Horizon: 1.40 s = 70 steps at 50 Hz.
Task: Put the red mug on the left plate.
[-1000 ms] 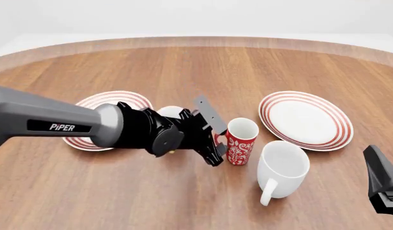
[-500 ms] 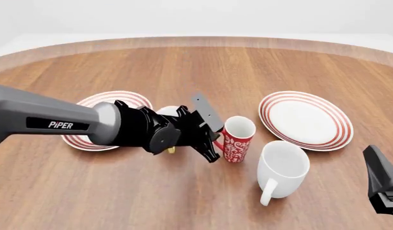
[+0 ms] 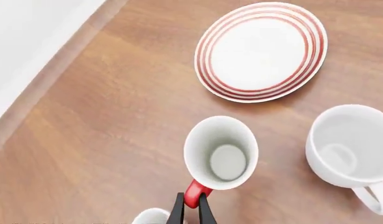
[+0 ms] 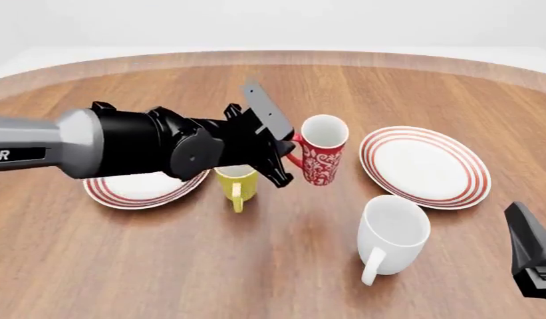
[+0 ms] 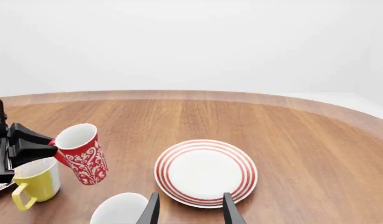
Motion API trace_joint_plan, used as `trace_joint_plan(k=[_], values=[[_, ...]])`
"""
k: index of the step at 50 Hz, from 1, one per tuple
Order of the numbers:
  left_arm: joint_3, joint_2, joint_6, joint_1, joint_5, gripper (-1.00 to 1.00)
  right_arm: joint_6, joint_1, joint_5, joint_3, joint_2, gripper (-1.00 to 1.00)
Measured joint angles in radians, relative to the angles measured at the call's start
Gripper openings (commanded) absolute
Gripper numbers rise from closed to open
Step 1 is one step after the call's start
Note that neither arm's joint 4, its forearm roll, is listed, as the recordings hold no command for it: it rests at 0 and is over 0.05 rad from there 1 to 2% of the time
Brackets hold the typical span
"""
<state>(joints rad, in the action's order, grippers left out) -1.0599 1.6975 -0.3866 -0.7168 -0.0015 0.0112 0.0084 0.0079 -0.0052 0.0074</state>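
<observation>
Red mug (image 4: 320,151): newly lifted off table, tilted; left gripper (image 4: 286,154) clamps its handle; left plate (image 4: 139,189) next; right gripper (image 5: 190,205) open.

Cut-off white letters "ER" on the left arm (image 4: 24,154)

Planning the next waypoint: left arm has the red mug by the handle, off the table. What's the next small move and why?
Probably carry the red mug leftward toward the left plate. The left gripper pinches its handle, and the mug hangs tilted above the table, right of the yellow mug. That mug stands beside the plate, so keeping height should clear it. The right gripper sits open, idle.
</observation>
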Motion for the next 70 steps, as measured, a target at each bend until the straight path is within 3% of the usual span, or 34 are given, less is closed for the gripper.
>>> trace_joint_plan(k=[17, 48, 70], values=[[-0.039, -0.121, -0.043, 0.045, 0.091, -1.0, 0.0, 0.0, 0.0, -0.001, 0.0, 1.0], [-0.071, -0.283, -0.055, 0.124, 0.185, -1.0, 0.0, 0.0, -0.005, 0.0, 0.005, 1.0], [-0.031, -0.381, -0.044, 0.211, 0.205, -1.0, 0.0, 0.0, -0.005, 0.0, 0.005, 1.0]])
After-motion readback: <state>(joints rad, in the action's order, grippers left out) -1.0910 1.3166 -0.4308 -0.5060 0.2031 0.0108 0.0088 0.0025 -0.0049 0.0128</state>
